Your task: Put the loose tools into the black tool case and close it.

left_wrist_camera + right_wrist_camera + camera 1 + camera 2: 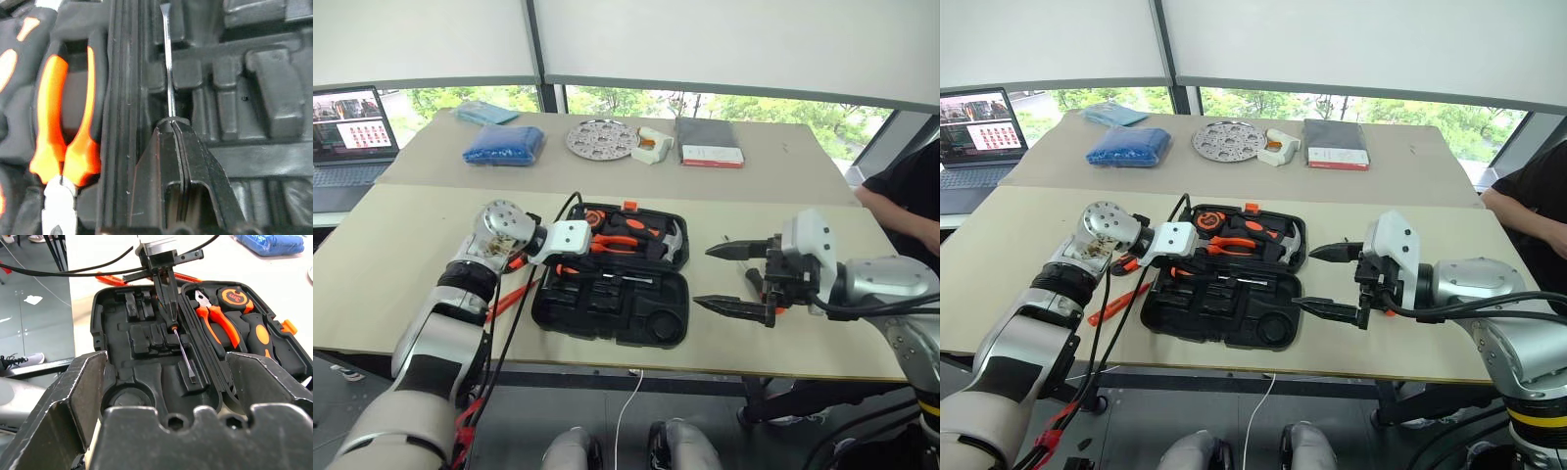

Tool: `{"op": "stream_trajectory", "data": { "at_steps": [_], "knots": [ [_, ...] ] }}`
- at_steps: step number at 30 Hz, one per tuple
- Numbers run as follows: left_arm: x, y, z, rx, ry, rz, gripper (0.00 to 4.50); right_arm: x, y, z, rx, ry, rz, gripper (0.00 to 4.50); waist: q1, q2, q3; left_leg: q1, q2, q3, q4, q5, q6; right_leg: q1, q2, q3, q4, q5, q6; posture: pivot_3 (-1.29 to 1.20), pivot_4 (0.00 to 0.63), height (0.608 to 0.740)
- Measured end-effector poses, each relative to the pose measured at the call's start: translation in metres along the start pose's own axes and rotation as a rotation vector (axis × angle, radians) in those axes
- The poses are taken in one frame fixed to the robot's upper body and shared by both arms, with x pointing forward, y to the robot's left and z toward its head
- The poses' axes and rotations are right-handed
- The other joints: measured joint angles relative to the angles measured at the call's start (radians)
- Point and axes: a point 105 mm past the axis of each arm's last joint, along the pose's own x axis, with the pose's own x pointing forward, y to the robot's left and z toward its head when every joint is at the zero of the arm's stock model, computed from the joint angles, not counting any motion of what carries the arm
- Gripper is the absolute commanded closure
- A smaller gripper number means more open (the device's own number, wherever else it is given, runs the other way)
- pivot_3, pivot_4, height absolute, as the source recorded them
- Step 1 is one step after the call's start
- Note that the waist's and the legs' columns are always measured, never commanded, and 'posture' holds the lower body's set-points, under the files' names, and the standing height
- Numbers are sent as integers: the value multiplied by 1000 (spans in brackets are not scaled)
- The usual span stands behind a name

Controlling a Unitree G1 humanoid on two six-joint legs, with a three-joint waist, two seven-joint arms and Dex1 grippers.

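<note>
So the case [612, 294] sits open at table centre, lid half at 12 o'clock holding pliers [625, 246], a hammer [668, 238] and a tape measure [234, 296], the recessed half nearer the robot. Left gripper [168, 308] reaches in from 9 o'clock, fingers clenched on a screwdriver [168, 73] right where the shaft meets the handle; the steel shaft lies across the near half's recesses close to the hinge, flat tip pointing toward 3. Can't tell whether the shaft is actually seated in a slot or just above it. Right gripper [739, 279] hangs at 3 o'clock just off the case's edge, fingers spread wide, holding nothing. An orange tool [1116, 304] lies on the table at 9 o'clock beside the case, under the left arm
</note>
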Motion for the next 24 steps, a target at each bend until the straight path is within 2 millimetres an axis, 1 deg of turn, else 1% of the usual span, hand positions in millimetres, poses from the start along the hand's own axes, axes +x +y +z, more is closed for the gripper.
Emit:
{"op": "stream_trajectory", "data": {
  "at_steps": [2, 4, 6, 7, 9, 11, 13, 15, 16, 17, 18, 22, 24],
  "knots": [
    [2, 3, 0, 9, 2, 24, 4453, 0, 0, -2, 9, 0, -11, 0, 2, 0, 0, 0, 0, 0, 0, -1, 2, 1, -1, 0, 0, 1, 1, 0, 150, 718],
    [0, 5, -1, -19, -7, 42, 4453, -3, 0, -7, 26, 8, -29, 0, 2, 0, 0, -1, 0, -1, 2, -2, 3, 1, -1, 0, 0, 1, 2, 0, 150, 718],
    [-4, 6, -2, -104, -42, 54, 3952, -9, -1, -14, 49, 28, -64, 0, 1, 0, 0, -3, 0, -1, 3, -2, 3, 0, -1, 0, 0, 2, 3, 0, 150, 718],
    [-8, 7, 0, -162, -84, 57, 3799, -15, -3, -18, 65, 45, -94, 0, 1, 0, 0, -4, 0, -1, 4, -2, 3, -1, -1, -1, 0, 2, 3, 0, 150, 718],
    [-24, 14, 11, -252, -192, 86, 3021, -30, -6, -30, 112, 86, -170, 0, 0, 0, 0, -8, 1, -1, 7, -2, 3, -3, 2, -1, 1, 2, 3, 0, 150, 718],
    [-44, 25, 32, -304, -324, 143, 2325, -50, -10, -44, 174, 125, -273, 0, 0, 0, 0, -8, 0, -2, 8, -2, 3, -4, 3, -1, 1, 2, 3, 0, 150, 718],
    [-66, 30, 48, -328, -418, 202, 1679, -68, -12, -56, 219, 162, -366, 0, 0, 0, 0, -8, -1, -2, 8, -2, 3, -3, 3, 0, 1, 1, 5, 0, 150, 718],
    [-80, 27, 66, -374, -520, 227, 964, -89, -14, -70, 262, 200, -483, 0, 0, 0, 0, -7, -1, -2, 8, -2, 3, -1, 3, 0, 1, 1, 6, 0, 150, 718],
    [-81, 23, 71, -399, -550, 219, 509, -96, -15, -76, 282, 212, -525, 0, 0, 0, 0, -6, -1, -2, 8, -2, 3, -1, 3, 1, 1, 1, 7, 0, 150, 718],
    [-82, 19, 76, -424, -575, 204, 208, -100, -15, -80, 295, 216, -557, 0, 0, 0, 0, -5, -1, -2, 8, -2, 3, 0, 3, 1, 1, 1, 7, 0, 150, 718],
    [-81, 14, 81, -448, -599, 182, 32, -103, -16, -85, 310, 218, -591, 0, -1, 0, 0, -4, -1, -2, 8, -2, 3, 0, 3, 2, 1, 1, 7, 0, 150, 718],
    [-77, -1, 99, -438, -625, 117, 32, -107, -24, -106, 373, 220, -717, 0, -5, 1, 0, 1, 0, -2, 7, -2, 2, 5, 0, 4, 1, 2, 10, 0, 150, 718],
    [-74, -7, 100, -432, -605, 102, 32, -102, -28, -117, 411, 209, -756, 0, -8, 2, 0, 3, 0, -3, 6, -4, -2, 6, 1, 5, 1, 2, 10, 0, 150, 718]
  ]
}}
